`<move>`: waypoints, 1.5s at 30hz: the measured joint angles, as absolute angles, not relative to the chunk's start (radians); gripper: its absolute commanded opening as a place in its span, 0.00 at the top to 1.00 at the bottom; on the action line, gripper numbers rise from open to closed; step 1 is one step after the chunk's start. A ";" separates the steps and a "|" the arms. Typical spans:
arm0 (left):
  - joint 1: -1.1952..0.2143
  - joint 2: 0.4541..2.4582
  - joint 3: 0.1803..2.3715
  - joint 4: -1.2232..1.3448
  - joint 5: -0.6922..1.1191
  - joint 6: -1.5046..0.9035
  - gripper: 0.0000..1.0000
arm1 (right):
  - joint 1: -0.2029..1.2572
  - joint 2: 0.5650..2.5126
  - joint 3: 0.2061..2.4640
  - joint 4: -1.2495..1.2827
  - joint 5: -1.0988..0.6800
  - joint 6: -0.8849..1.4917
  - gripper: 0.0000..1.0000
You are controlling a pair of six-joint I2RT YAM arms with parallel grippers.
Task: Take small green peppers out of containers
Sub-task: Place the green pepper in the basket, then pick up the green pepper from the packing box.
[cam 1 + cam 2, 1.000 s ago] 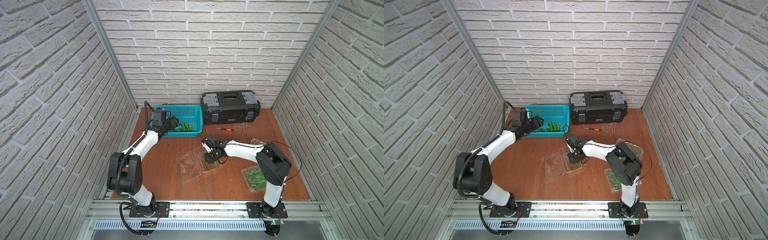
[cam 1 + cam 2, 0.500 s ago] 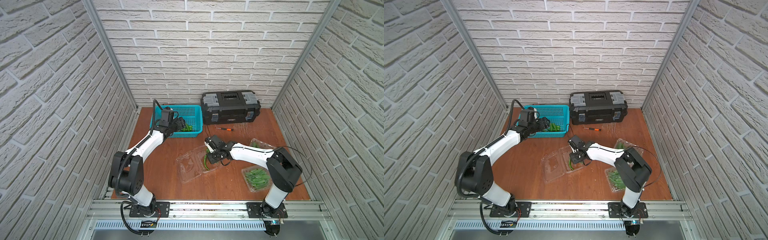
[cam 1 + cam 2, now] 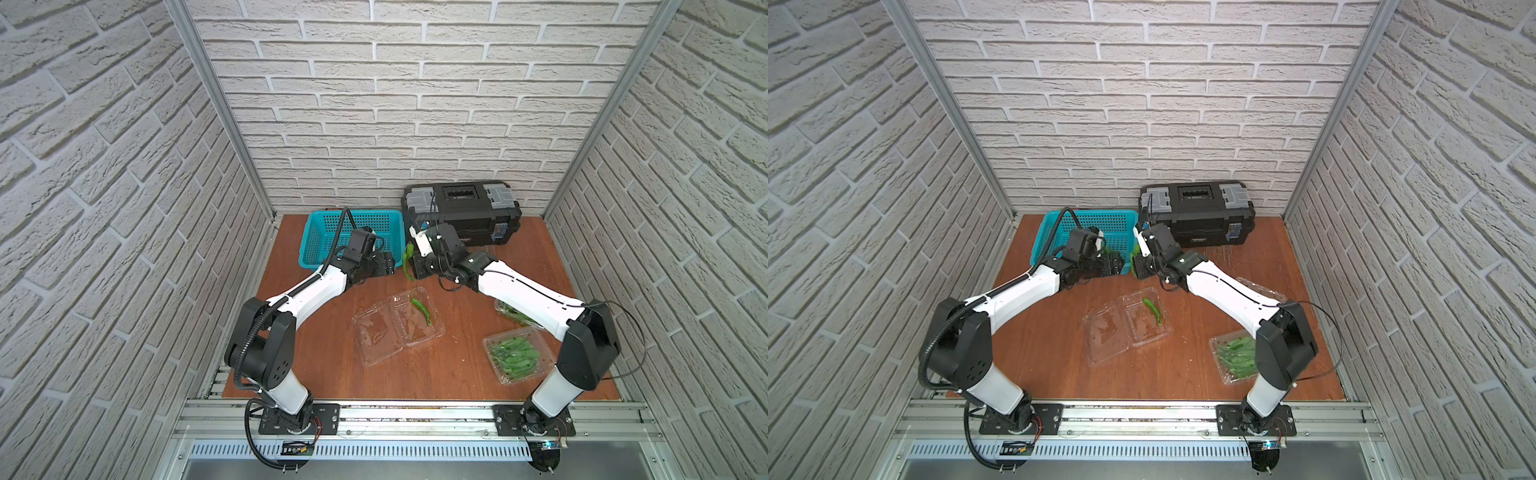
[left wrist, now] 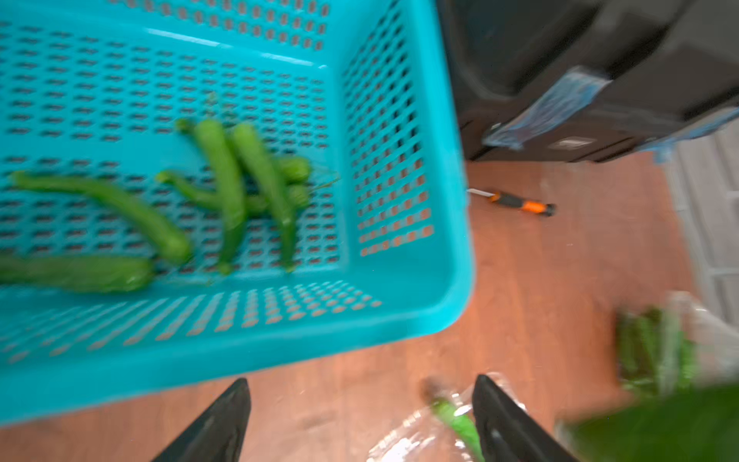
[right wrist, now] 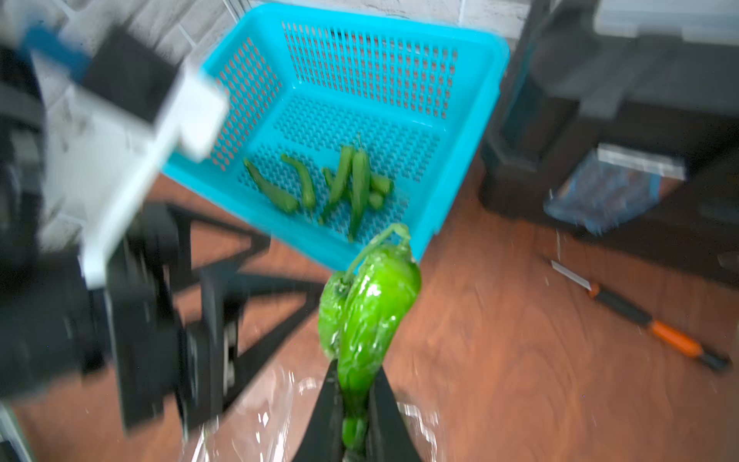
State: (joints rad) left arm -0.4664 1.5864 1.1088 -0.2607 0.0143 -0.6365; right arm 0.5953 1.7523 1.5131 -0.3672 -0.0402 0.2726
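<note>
**Right arm brings peppers to the basket while the left stands clear**

The right gripper (image 5: 354, 404) is clenched on the lower ends of what look like two green peppers (image 5: 372, 304). Their stems point up, so most of each pepper hangs clear of the jaws and should drop freely on release. In a top view they sit just off the teal basket (image 3: 309, 245) at its corner nearest the toolbox (image 3: 461, 212), not yet over the rim. The left gripper (image 4: 362, 384) has its jaws spread and empty, just in front of the basket's near wall. That probably leaves room for the delivery. Several loose peppers (image 4: 224, 188) already lie in the basket. The open clamshell (image 3: 374, 336), well in front of the basket, holds one last pepper (image 3: 422, 309). A full container (image 3: 517, 359) and a third container (image 3: 509, 309), half hidden under the right arm, lie farther off on the toolbox side.

A second ago the right gripper was down in the open clamshell among a small clump of peppers. Now it is raised beside the basket, and only one pepper remains in the clamshell. The left gripper was over the basket then and has since backed out in front of it.
</note>
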 measured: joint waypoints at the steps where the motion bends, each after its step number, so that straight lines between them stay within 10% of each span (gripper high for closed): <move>1: -0.466 1.567 1.085 -0.271 -0.011 -0.643 0.14 | 0.585 1.793 1.562 -0.358 -0.056 0.274 0.91; 10: -0.464 1.480 1.031 -0.299 -0.081 -0.640 0.14 | 0.541 2.133 1.925 -0.344 -0.160 0.330 0.69; 28: -0.690 1.976 1.613 -0.789 0.369 -0.218 0.16 | 0.502 1.553 1.095 -0.309 0.055 0.466 0.73; 45: -0.683 2.263 1.939 -1.192 0.479 -0.184 0.13 | 0.499 1.494 0.943 -0.318 0.083 0.526 0.74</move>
